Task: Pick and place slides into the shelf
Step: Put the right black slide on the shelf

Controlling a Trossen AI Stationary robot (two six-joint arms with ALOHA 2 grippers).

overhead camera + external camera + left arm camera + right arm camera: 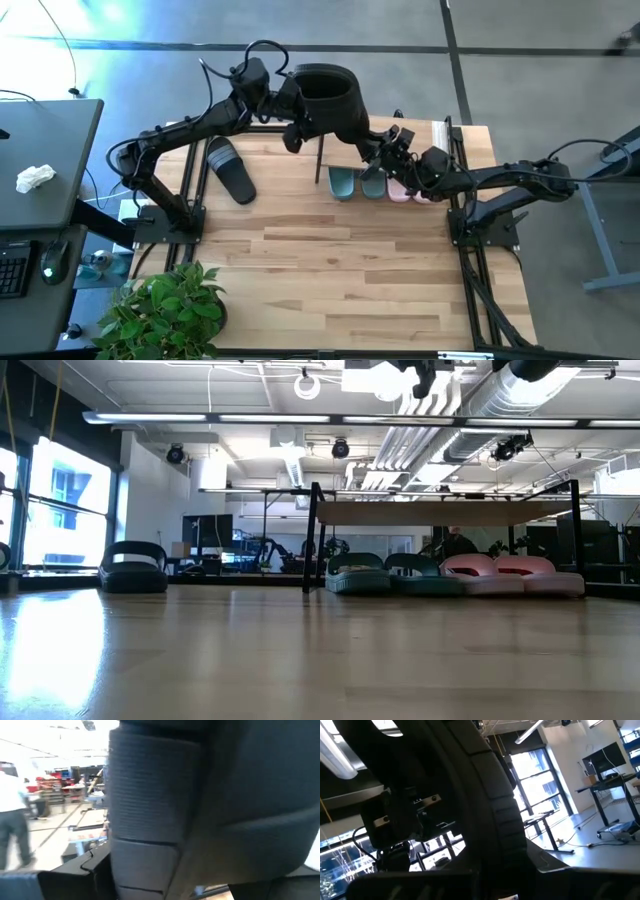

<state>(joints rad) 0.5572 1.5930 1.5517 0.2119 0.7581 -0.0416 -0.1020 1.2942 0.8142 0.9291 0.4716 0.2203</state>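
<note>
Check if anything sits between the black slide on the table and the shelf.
Nothing visible between black slide and shelf. But green slides and pink slides already fill the row under its plank.

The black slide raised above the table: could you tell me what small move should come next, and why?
Probably bring the black slide down towards the plank top of the shelf. It hangs high between the left gripper and the right gripper, and the green pair and pink pair already fill the row beneath the plank. I cannot tell which gripper carries it.
</note>
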